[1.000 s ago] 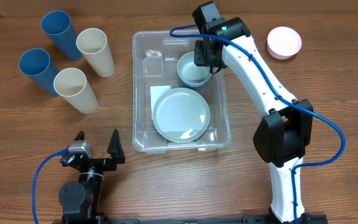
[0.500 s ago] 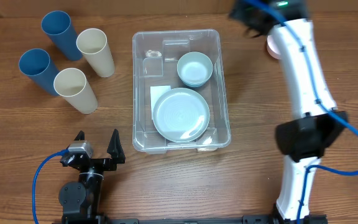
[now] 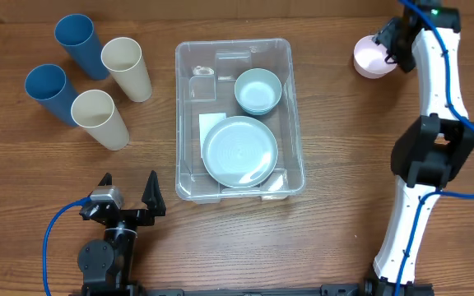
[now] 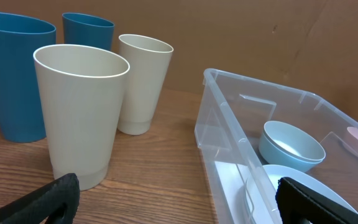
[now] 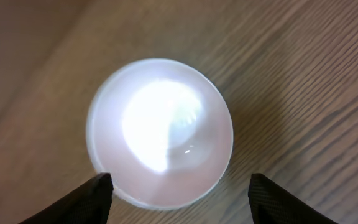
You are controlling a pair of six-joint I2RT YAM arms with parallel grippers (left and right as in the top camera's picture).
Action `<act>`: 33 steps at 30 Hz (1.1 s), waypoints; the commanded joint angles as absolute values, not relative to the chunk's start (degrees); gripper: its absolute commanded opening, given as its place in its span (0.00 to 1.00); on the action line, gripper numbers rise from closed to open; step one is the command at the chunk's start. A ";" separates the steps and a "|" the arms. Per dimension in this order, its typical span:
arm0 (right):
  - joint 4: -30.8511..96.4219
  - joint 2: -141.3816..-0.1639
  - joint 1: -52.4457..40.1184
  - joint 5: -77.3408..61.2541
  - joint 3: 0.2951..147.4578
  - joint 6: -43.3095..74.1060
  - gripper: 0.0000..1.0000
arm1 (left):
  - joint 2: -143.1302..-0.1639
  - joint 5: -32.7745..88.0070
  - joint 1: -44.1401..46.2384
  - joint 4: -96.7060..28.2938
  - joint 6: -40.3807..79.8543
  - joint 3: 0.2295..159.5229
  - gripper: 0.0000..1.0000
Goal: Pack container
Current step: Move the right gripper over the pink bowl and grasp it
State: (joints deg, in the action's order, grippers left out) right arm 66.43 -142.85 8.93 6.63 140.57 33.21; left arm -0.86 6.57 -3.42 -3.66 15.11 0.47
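Observation:
The clear container [image 3: 295, 156] sits mid-table; it also shows in the left wrist view [image 4: 229, 155]. Inside it are a pale blue bowl [image 3: 257, 90] and a pale blue plate [image 3: 239, 151] over the white label [image 3: 211, 123]. A pink bowl [image 3: 370, 57] stands on the table at the far right. My right gripper [image 3: 395, 43] hangs open just above it, and in the right wrist view the pink bowl [image 5: 160, 130] lies between the open fingers [image 5: 179, 198]. My left gripper [image 3: 128, 191] is open and empty near the front edge, to the left of the container.
Two blue cups [image 3: 76, 43] [image 3: 48, 89] and two cream cups [image 3: 126, 67] [image 3: 99, 117] stand upright at the far left. In the left wrist view the near cream cup [image 4: 79, 112] is close in front of my left gripper.
My right arm has swung from over the pale blue bowl in the container to the right, and now hangs over the pink bowl. The left arm has not moved.

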 commanded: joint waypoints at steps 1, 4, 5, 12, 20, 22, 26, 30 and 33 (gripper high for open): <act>66.08 -146.93 9.08 6.81 141.40 33.30 0.70 | -0.64 6.13 -3.79 -3.81 15.86 0.27 1.00; 66.48 -149.05 9.08 6.79 141.40 34.48 0.63 | -0.64 6.13 -3.79 -3.81 15.86 0.27 1.00; 66.59 -149.51 9.08 6.81 141.40 34.57 0.58 | -0.64 6.13 -3.79 -3.81 15.86 0.27 1.00; 67.79 -149.64 9.08 6.81 141.40 34.61 0.10 | -0.64 6.13 -3.79 -3.81 15.86 0.27 1.00; 69.91 -139.76 7.90 4.62 142.45 34.54 0.04 | -0.64 6.13 -3.79 -3.81 15.86 0.27 1.00; 70.06 -135.02 6.66 2.63 143.57 34.50 0.04 | -0.64 6.13 -3.79 -3.81 15.86 0.27 1.00; 71.31 -126.28 1.63 -2.76 143.83 31.73 0.04 | -0.64 6.13 -3.79 -3.81 15.86 0.27 1.00; 75.22 -122.17 -5.76 -1.17 143.83 30.33 0.04 | -0.64 6.13 -3.79 -3.81 15.88 0.27 1.00; 79.11 -121.89 -12.27 -0.73 143.52 27.73 0.04 | -0.64 6.13 -3.79 -3.81 15.86 0.27 1.00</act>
State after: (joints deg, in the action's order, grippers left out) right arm 77.14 -121.21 -8.45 -1.08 143.48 30.72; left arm -0.86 6.57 -3.42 -3.66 15.11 0.47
